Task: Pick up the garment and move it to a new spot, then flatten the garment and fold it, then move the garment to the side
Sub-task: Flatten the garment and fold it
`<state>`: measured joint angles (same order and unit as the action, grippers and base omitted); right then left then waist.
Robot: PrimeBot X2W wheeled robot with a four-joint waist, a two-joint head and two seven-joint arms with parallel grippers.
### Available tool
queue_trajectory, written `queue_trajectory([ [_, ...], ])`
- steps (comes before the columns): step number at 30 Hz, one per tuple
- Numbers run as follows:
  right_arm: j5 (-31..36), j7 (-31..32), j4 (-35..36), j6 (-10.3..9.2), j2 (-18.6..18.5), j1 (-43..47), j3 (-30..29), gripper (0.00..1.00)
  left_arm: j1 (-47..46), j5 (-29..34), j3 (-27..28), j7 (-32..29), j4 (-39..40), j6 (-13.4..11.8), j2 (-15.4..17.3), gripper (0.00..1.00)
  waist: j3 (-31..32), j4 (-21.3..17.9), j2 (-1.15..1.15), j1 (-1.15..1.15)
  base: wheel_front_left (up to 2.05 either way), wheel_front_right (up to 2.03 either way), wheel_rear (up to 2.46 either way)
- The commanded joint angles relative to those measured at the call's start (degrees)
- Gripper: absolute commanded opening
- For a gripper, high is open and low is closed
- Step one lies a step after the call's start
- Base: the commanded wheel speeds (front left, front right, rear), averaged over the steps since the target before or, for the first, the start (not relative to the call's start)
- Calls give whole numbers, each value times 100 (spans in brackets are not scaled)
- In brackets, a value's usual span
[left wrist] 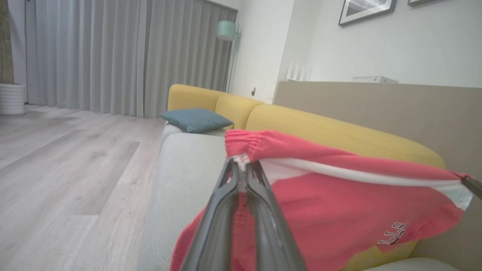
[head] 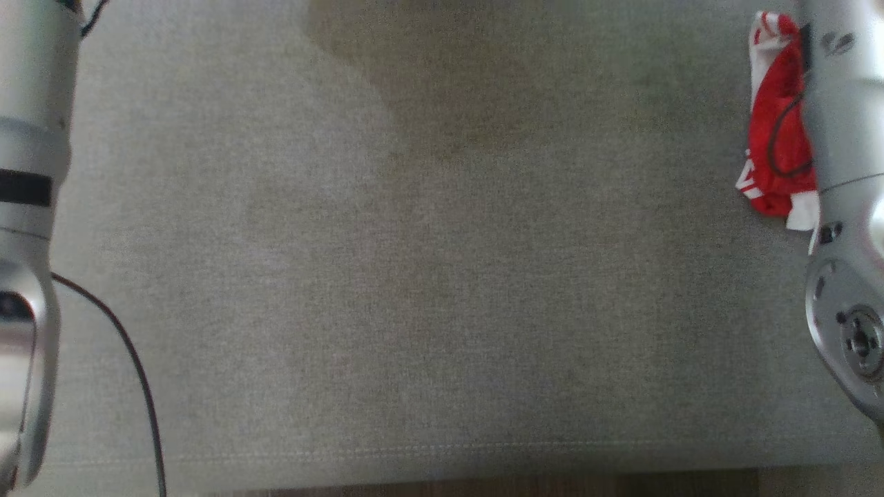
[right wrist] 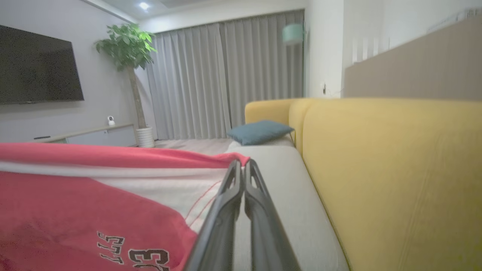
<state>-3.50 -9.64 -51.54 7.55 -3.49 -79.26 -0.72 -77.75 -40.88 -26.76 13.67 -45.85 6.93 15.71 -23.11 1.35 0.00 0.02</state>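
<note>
My left gripper [left wrist: 241,165] and right gripper [right wrist: 244,166] each clamp one red-and-white garment [left wrist: 339,203], stretched between them; one blue cushion [left wrist: 196,119] lies beyond on the grey seat [left wrist: 188,169].

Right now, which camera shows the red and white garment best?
The left wrist view: the garment hangs spread wide from the left gripper, gathered hem and lettering visible. The right wrist view shows one end, with printed numbers, at the right gripper. The head view shows only another red-and-white cloth beside the right arm.
</note>
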Motion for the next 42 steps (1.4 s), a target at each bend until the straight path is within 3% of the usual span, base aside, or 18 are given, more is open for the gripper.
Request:
queue_trajectory([
  [1, -303, -148, -237, -6, 58, -212, 186, 0, -245, 51, 186, 100, -75, 12, 255, 0, -300, -28, 0, -2, 0, 0, 0],
  [8, -873, -276, -1278, -6, 60, 129, 850, 0, 511, 151, -225, 130, 159, 53, 69, 0, -464, 70, 0, -2, 0, 0, 0],
  [19, -1436, 591, -1941, -6, -124, 1266, 1535, 0, 2510, -92, -1672, 132, 1018, 55, 583, 0, 359, 134, 0, -2, 0, 0, 0],
  [26, -2057, 1189, -1551, -6, -508, 2181, 2163, 0, 3216, -421, -2505, 132, 1312, 55, 892, 0, 964, 189, 0, -2, 0, 0, 0],
  [42, -3581, 2114, 151, -6, -1637, 4007, 3139, 0, 4341, -642, -3034, 132, 1845, 56, 939, 0, 2104, 255, 0, -2, 0, 0, 0],
])
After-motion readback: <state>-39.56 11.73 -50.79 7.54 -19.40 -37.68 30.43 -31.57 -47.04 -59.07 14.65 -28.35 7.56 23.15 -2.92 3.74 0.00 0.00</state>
